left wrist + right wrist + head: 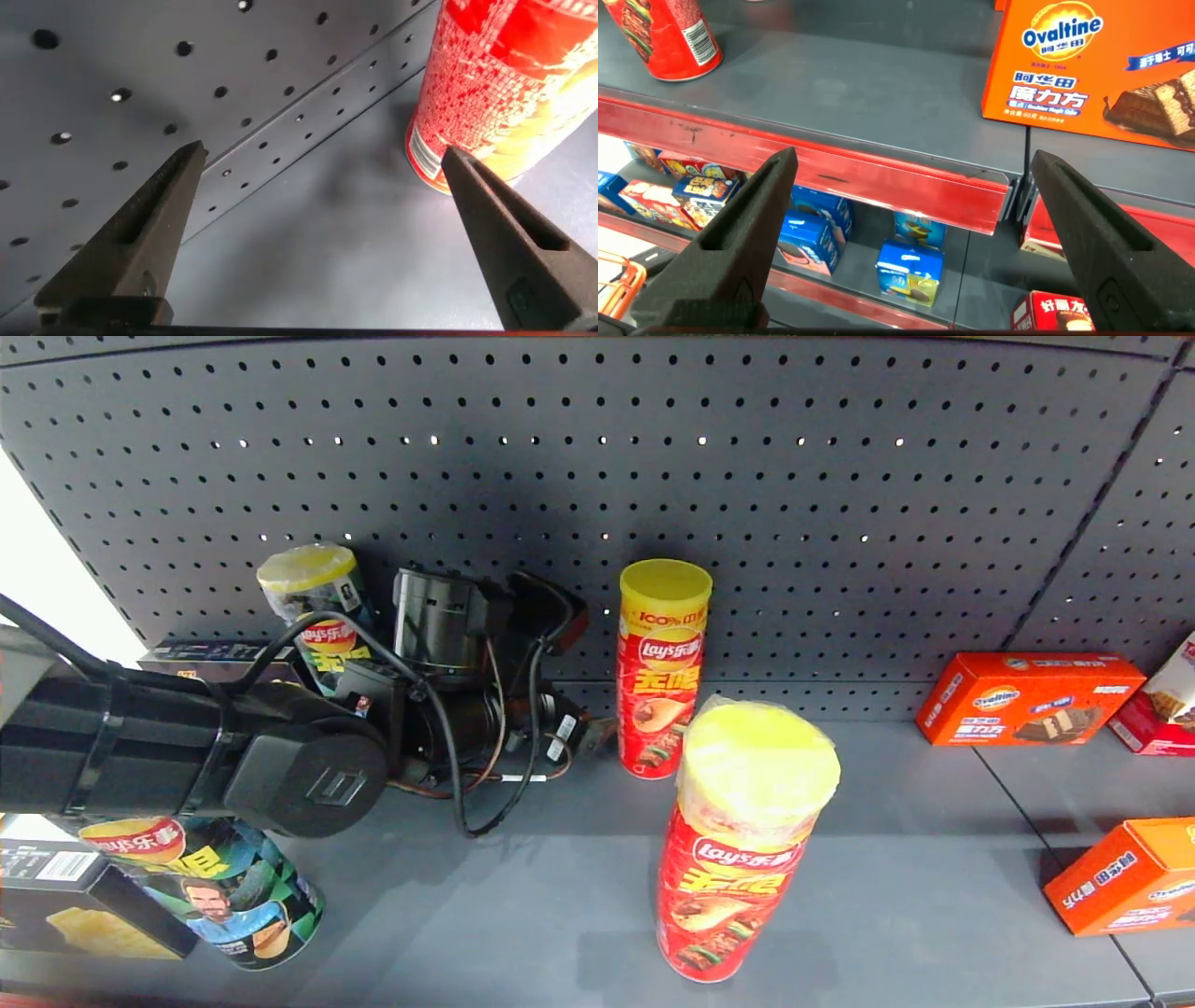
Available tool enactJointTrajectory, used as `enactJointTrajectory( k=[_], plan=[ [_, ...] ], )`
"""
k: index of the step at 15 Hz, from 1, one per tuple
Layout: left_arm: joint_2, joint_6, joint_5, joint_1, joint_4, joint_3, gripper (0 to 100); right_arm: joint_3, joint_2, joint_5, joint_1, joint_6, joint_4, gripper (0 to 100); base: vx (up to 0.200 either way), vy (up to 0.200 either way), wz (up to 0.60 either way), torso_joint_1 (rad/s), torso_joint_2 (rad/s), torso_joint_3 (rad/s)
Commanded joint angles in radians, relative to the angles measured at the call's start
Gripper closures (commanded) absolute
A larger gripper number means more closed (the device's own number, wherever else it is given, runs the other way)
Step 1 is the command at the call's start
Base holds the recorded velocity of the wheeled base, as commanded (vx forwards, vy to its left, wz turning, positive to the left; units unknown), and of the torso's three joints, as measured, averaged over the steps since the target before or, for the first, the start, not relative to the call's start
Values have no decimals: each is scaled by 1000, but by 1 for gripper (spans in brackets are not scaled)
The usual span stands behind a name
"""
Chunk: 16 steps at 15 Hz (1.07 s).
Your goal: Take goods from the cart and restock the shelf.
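Observation:
My left gripper is at the back of the grey shelf, just left of a red chips can with a yellow lid. In the left wrist view this gripper is open with nothing between its fingers, and the red can stands beyond one fingertip. A second red can stands upright nearer the front. My right gripper is open and holds nothing, in front of the shelf's red front edge, near an orange box.
A dark green chips can stands at the back left behind my left arm. Another green can and a black box sit front left. Orange boxes stand at the right. Blue and red boxes stand on the lower shelf.

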Motion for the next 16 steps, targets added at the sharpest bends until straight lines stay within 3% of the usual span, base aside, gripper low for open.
enactJointTrajectory(
  k=[1, 10, 16],
  plan=[
    [12, 0, 0, -4, 0, -7, 0, 0, 1, 0, 0, 0, 0, 0, 0, 0, 0, 0, 0, 0],
    [3, -3, 0, -21, 0, 7, 0, 0, 1, 0, 0, 0, 0, 0, 0, 0, 0, 0, 0, 0],
    [-163, -8, -3, -47, -5, 197, 0, 0, 1, 0, 0, 0, 0, 0, 0, 0, 0, 0, 0, 0]
  ],
)
